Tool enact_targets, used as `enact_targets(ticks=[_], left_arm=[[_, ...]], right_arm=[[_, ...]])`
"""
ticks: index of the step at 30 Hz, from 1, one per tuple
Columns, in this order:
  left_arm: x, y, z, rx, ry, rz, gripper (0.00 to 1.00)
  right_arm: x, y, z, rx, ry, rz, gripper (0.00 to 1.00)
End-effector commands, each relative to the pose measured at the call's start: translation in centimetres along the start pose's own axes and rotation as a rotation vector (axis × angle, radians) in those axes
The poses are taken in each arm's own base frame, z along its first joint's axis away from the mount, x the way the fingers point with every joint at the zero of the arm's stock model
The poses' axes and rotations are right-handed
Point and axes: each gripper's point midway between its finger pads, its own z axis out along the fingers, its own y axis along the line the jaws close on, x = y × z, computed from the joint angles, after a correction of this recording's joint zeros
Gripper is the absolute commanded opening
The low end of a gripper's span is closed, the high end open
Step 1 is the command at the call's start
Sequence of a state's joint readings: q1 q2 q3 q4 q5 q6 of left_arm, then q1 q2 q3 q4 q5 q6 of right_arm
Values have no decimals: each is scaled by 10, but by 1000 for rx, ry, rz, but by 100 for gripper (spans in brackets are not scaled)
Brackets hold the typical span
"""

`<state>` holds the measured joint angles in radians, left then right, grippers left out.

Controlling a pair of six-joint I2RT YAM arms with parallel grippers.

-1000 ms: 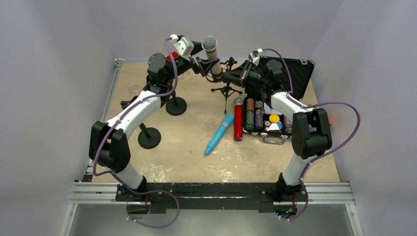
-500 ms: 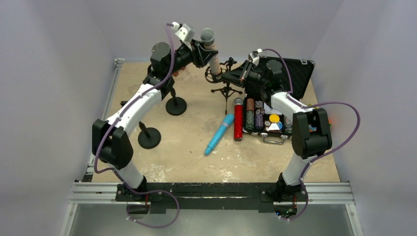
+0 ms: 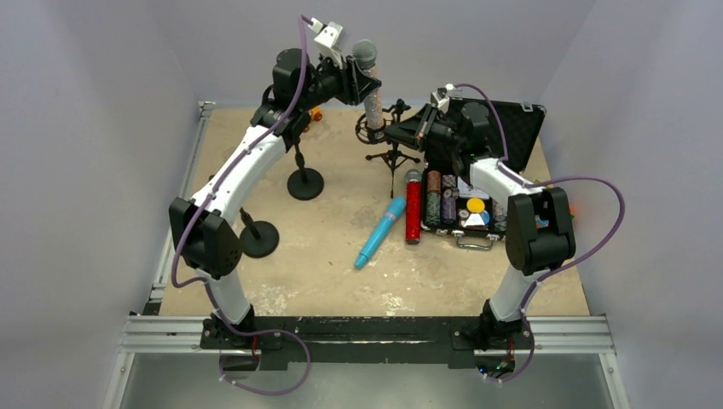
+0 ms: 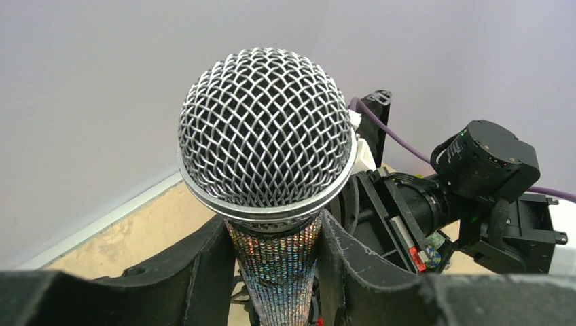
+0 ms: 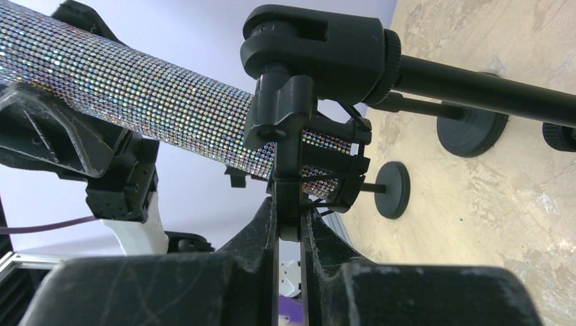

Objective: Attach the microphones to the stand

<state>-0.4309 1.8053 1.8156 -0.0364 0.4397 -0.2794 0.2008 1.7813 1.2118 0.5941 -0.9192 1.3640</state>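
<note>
My left gripper (image 3: pixel 356 83) is shut on the silver-glitter microphone (image 3: pixel 370 89), just below its grey mesh head (image 4: pixel 266 142), with the fingers (image 4: pixel 204 268) on the glitter body (image 4: pixel 277 272). The microphone stands almost upright, its lower end in the clip (image 3: pixel 372 128) of the small tripod stand (image 3: pixel 392 156). My right gripper (image 5: pixel 290 216) is shut on the stem of the stand's clip mount (image 5: pixel 289 122); the glitter body (image 5: pixel 156 109) passes through the clip there. The light blue microphone (image 3: pixel 381 232) and the red-glitter microphone (image 3: pixel 413 209) lie on the table.
An open black case (image 3: pixel 503 128) with poker chips sits at the right, against the red microphone. Two round-base stands (image 3: pixel 304 183) (image 3: pixel 258 239) stand at the left, also seen in the right wrist view (image 5: pixel 472 129). Walls close the back and sides.
My left arm has shifted a little and turned its gripper, with the silver microphone now nearly upright over the clip. The right arm has held still.
</note>
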Motion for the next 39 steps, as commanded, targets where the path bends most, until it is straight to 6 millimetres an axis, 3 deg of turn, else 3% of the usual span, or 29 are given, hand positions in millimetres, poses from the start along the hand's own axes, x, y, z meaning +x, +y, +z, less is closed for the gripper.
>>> enact_targets(ticks=[1, 7, 9, 15, 19, 22, 24, 27, 32, 35, 39], left_arm=[[132, 19, -7, -55, 404, -106, 0], [165, 3, -20, -3, 595, -295, 0], [165, 2, -23, 1, 606, -352, 0], [140, 5, -20, 19, 547, -511, 0], [106, 17, -18, -14, 432, -481, 0], [77, 8, -17, 23, 378, -426, 0], [75, -2, -20, 67, 395, -361, 0], [100, -12, -25, 91, 452, -234, 0], [171, -24, -23, 107, 479, 28, 0], [200, -14, -23, 43, 487, 68, 0], [221, 2, -26, -35, 530, 64, 0]], right_arm=[[-8, 9, 2, -10, 3, 11, 0], [-7, -1, 2, 14, 2, 8, 0], [-7, -2, 2, 20, -1, 8, 0], [-7, -5, 1, 34, -3, 0, 0], [-7, -7, 1, 50, -10, -8, 0], [-9, -10, 1, 60, -14, -6, 0], [-9, -11, 2, 63, -15, -6, 0], [-10, -12, 2, 64, -18, -7, 0], [-13, -12, 4, 59, -17, -8, 0], [-13, -11, 4, 59, -17, -10, 0], [-13, -9, 3, 57, -17, -15, 0]])
